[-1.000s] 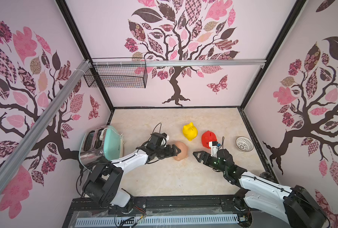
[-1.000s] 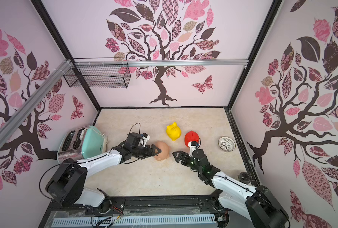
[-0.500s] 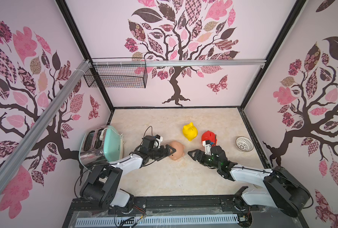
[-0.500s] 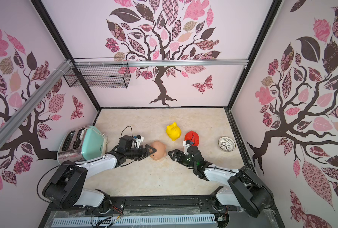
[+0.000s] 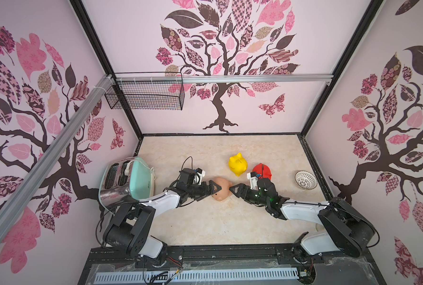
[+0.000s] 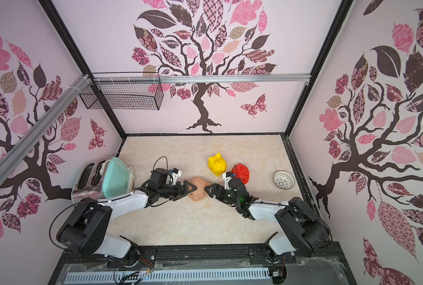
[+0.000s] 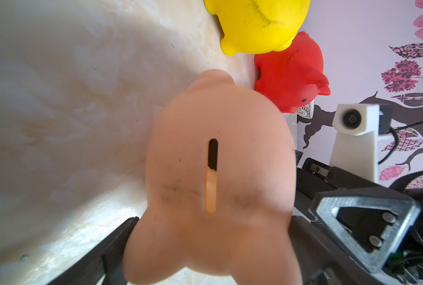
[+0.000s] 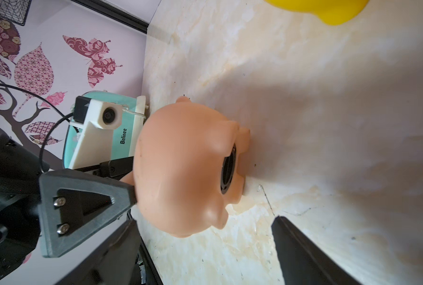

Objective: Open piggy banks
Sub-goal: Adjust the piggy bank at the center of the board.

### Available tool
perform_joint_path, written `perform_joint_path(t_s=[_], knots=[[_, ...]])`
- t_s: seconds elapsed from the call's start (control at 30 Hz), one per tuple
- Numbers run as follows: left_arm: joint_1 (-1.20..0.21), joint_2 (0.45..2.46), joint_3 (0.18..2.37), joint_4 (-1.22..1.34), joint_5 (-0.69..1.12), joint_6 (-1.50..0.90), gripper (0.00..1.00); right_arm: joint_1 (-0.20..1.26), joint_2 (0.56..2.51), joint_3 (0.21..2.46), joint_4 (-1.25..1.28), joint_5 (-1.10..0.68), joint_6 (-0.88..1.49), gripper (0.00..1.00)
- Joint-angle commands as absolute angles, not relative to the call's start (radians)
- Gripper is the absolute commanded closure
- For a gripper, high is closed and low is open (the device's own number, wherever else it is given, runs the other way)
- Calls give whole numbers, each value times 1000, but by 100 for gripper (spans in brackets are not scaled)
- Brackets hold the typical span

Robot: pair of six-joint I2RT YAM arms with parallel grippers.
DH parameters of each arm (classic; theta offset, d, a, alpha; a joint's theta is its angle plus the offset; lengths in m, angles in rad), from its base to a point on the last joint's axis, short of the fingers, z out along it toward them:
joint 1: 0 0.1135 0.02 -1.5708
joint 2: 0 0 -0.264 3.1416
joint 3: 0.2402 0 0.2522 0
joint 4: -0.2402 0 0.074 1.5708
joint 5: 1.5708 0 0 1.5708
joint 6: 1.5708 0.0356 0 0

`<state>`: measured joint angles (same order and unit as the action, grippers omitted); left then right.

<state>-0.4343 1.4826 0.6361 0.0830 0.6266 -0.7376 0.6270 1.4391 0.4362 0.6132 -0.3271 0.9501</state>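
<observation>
Peach pig (image 5: 224,184) lies sideways
Belly plug (image 8: 227,170) faces the empty, gaping right gripper (image 5: 231,189); left gripper (image 5: 218,189) straddles its back, grip unclear.

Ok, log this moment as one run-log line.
left tool: jaws around peach piggy bank, grip unclear | right tool: open, facing belly plug, plug fitted | yellow piggy bank, red piggy bank: free, upright

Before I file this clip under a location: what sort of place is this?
Probably a staged robot test booth, not a home: tree-decal walls box in a marble-look tabletop, with robot arms mounted along its front rail.
</observation>
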Motion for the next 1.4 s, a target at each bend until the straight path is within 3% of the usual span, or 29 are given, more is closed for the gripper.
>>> perform_joint_path(t_s=[0.0,0.6,0.83,1.17,1.37], knots=[[-433,1506,651,-1,562,-696,2,632,1460,478,601,-338,942,11],[-433,1514,682,-133,464,-644,2,632,1470,499,568,-338,915,14],[-433,1500,617,69,611,-704,2,632,1446,497,547,-327,896,14],[-427,1425,552,201,641,-754,2,632,1386,494,483,-297,854,14],[-347,1383,496,211,628,-783,2,633,1402,504,476,-306,850,14]])
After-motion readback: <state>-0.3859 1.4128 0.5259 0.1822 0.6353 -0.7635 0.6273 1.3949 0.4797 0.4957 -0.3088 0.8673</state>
